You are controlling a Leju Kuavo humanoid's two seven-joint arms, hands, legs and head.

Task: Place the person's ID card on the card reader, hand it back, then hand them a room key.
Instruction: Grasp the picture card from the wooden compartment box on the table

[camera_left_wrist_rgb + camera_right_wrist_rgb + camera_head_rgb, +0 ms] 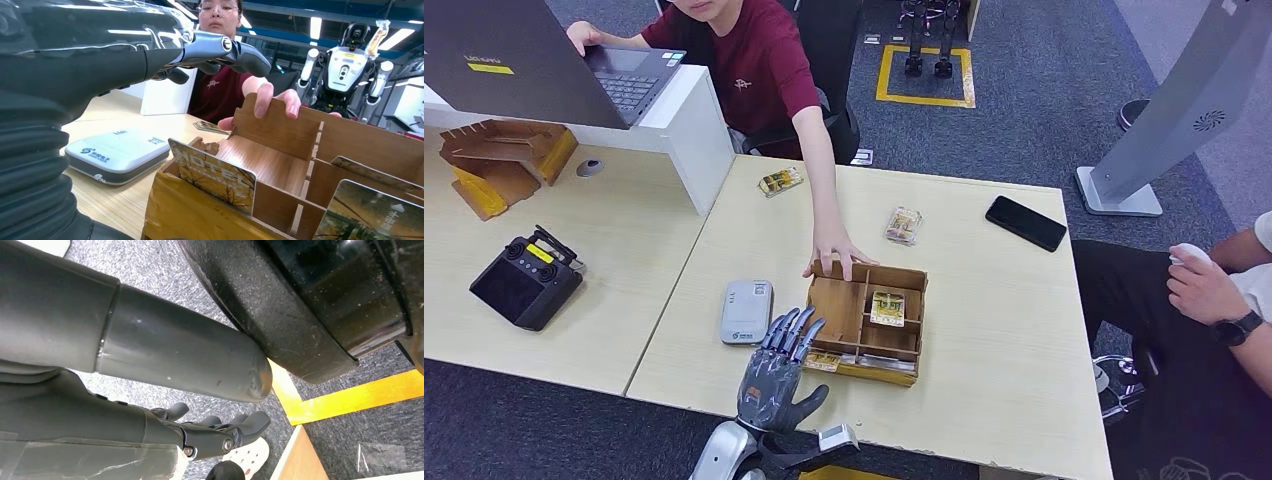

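My left hand [779,378] hovers over the near edge of the table, fingers spread and holding nothing, between the card reader and the wooden box. The grey-white card reader [746,311] [117,154] lies flat with no card on it. The partitioned wooden box [844,307] holds a yellowish room key card [887,307] in a middle slot. Another one [822,361] [212,175], printed HOTEL, stands at its front left corner just beyond my fingertips [220,50]. A person's hand [836,260] [275,100] rests on the box's far rim. My right hand [220,432] hangs by the floor, holding nothing.
Two more cards [781,181] [904,225] lie on the far half of the table, with a black phone [1025,222] at the far right. A black controller [524,280] sits on the left table. A second person [1214,290] sits at the right edge.
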